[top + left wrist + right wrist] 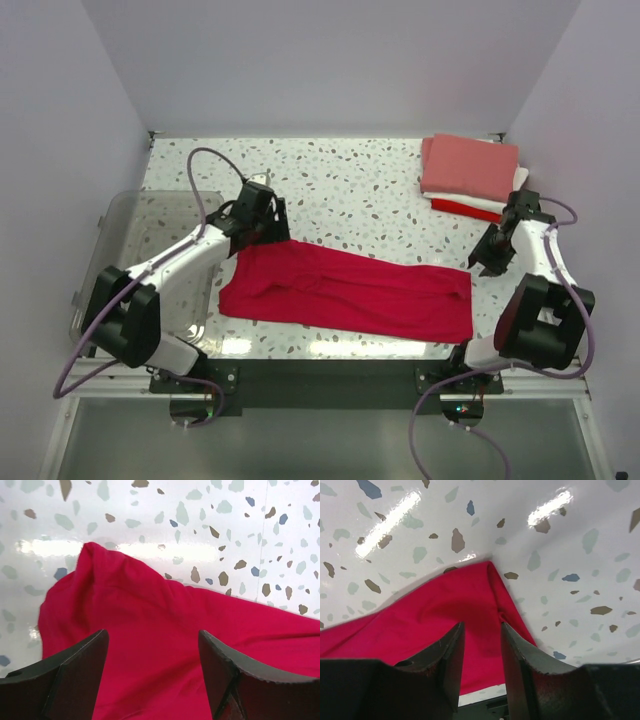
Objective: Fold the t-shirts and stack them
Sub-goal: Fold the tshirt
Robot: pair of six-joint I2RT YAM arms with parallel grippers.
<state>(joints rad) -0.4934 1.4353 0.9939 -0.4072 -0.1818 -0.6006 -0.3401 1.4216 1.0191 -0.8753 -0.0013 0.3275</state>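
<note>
I see the crimson-red t-shirt (350, 290) lying flat as a long band along the near edge of the speckled worktop (350, 190). It runs from left of centre almost to the right edge, and its left end sits a little farther back than its right.

My left gripper (250, 237) hangs over the shirt's far left corner. In its wrist view the jaws stand wide apart with red cloth spread beneath them and nothing pinched between them.

My right gripper (490, 262) sits just beyond the shirt's right end. From its wrist camera the two fingers (447, 655) are parted by a narrow gap, and the shirt's pointed corner lies below that gap, not clamped. Whether the tips touch the cloth I cannot tell.

In the far right corner sits a stack of folded shirts, well apart from the crimson one: a salmon-pink shirt (470, 165) on top, a white shirt (490, 203) under it, and a red shirt (462, 210) showing at the bottom edge.

A clear bin (170, 215) sits at the left edge, beside my left arm.
</note>
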